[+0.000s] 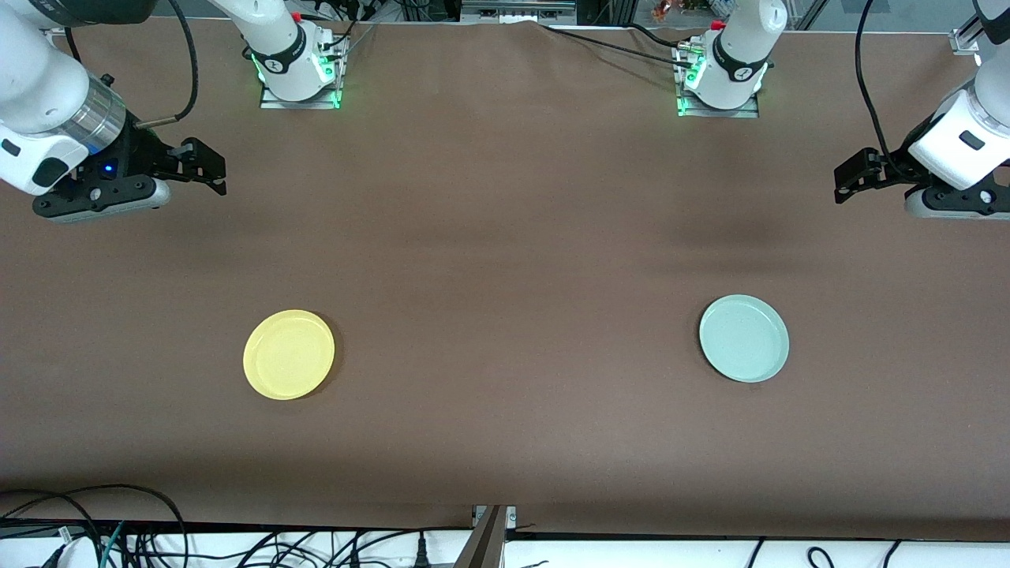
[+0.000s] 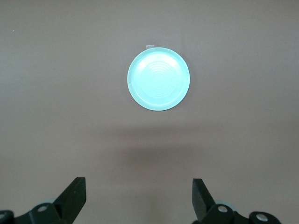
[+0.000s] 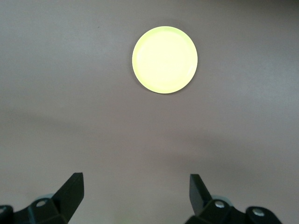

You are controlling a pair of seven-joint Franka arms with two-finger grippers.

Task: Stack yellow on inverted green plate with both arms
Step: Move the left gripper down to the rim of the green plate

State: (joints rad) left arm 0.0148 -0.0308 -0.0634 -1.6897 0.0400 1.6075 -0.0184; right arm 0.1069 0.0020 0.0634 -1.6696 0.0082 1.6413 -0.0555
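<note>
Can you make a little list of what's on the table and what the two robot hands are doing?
yellow plate: right way up on the table, toward the right arm's end
green plate: right way up, not flipped, toward the left arm's end
plates: wide apart, not stacked
left hand: open, holding nothing, up over bare table
right hand: open, holding nothing, up over bare table
table: brown cover
</note>
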